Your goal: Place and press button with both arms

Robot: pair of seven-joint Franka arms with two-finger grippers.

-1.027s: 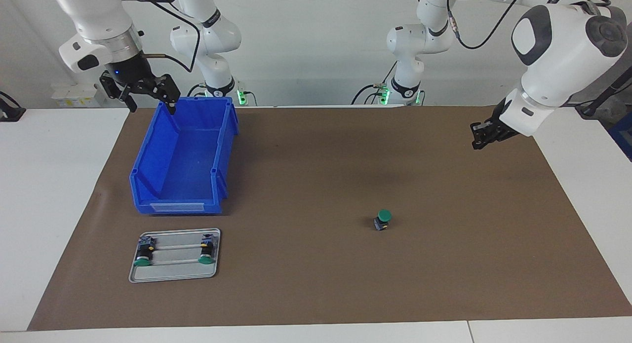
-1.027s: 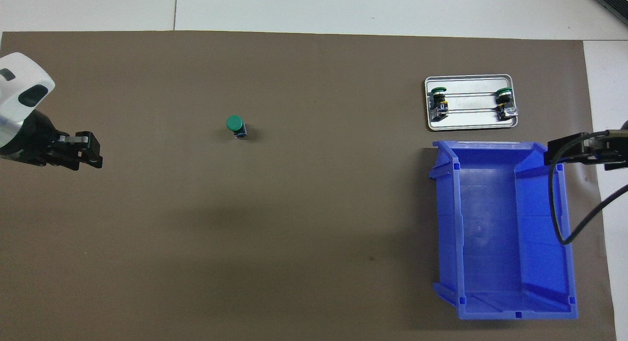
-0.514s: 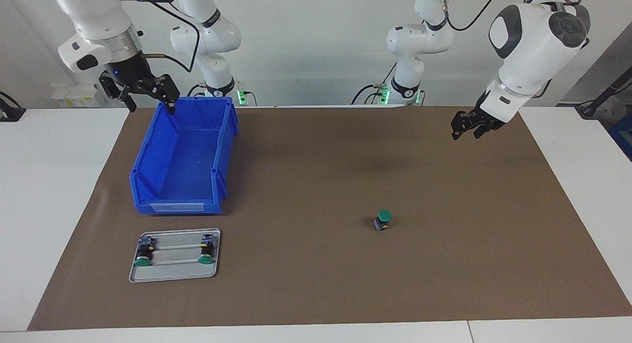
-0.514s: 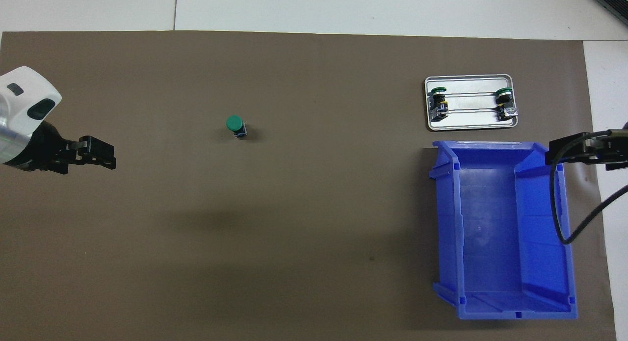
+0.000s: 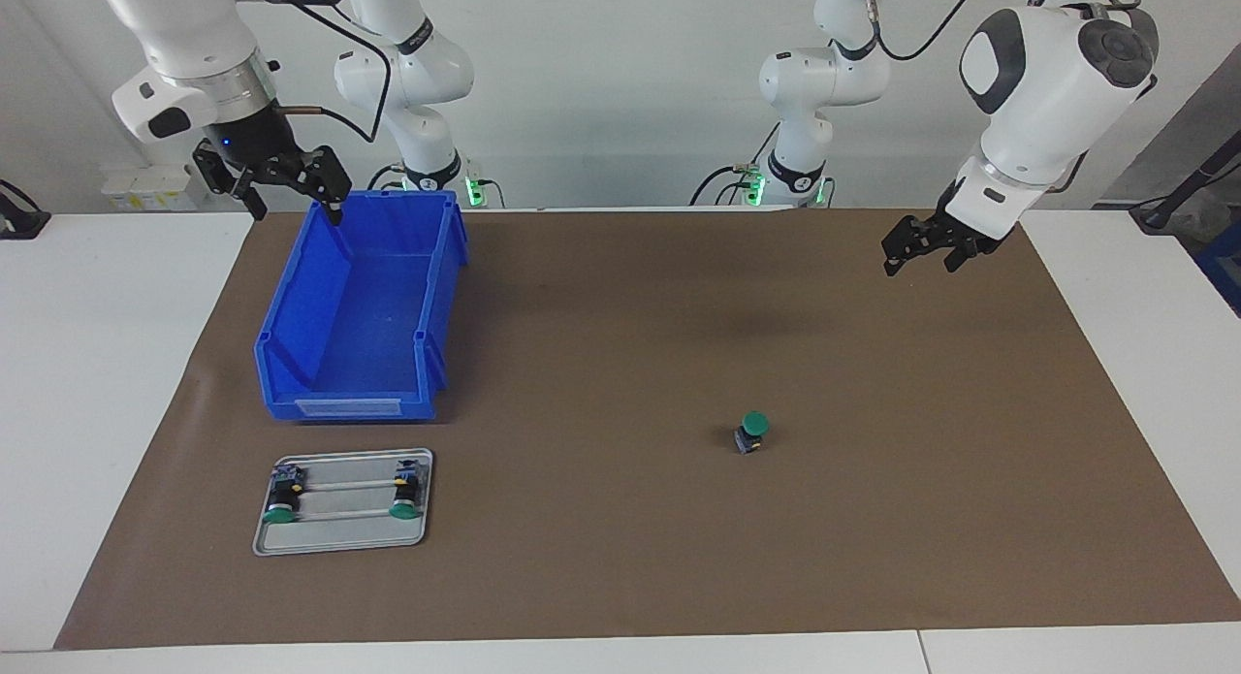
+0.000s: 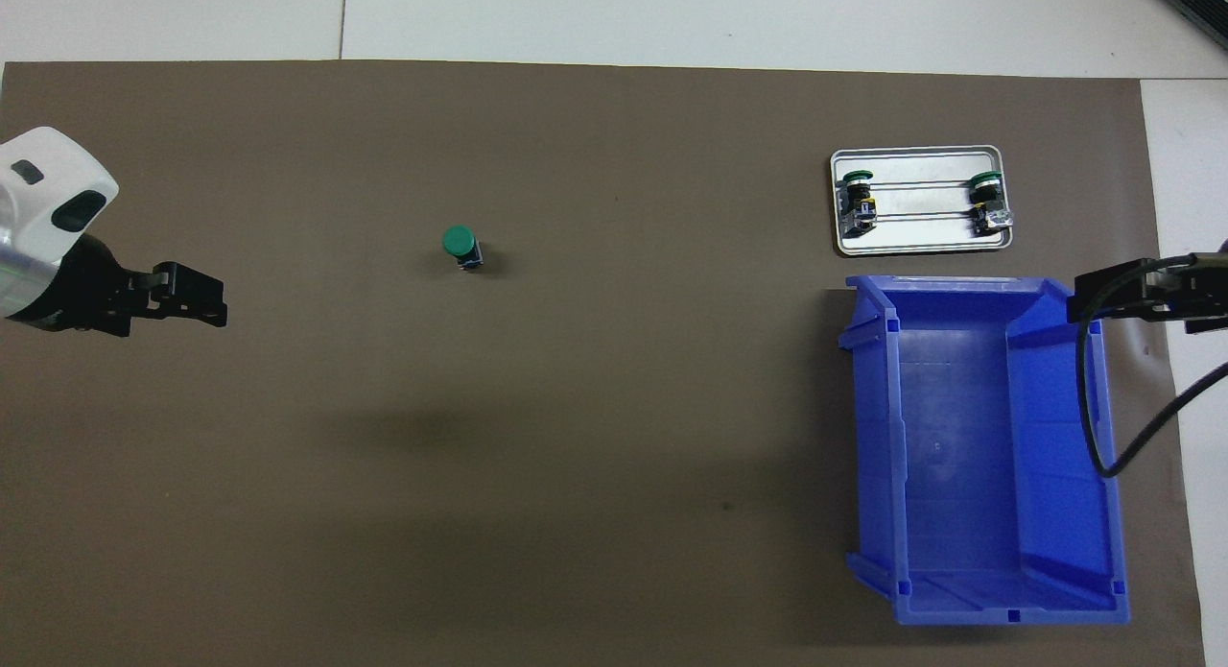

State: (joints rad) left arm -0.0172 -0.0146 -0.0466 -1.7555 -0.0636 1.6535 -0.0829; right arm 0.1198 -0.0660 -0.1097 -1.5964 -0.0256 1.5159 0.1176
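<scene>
green button point(image 5: 753, 432) stands alone at center right; left gripper point(image 5: 919, 251), upper right, spread wide and empty; right gripper point(image 5: 288, 186), upper left over the blue bin point(image 5: 359, 315), wide too.

Green-capped button point(image 5: 751, 433) upright on brown mat, alone, toward left arm's end.

Both arms point(image 5: 1052, 73) were glossy white with rounded joint housings; the left arm carried dark grey oval caps on its large elbow joint. Black bands ringed the segments near each base, where green indicator lights glowed. The right arm's wrist was a silver ribbed collar above a black two-finger right gripper point(image 5: 291, 191) with a small blue light on its body. Black cables looped along the upper links. The left gripper point(image 5: 921, 252) was black, below a white wrist with a dark oval marking.
</scene>
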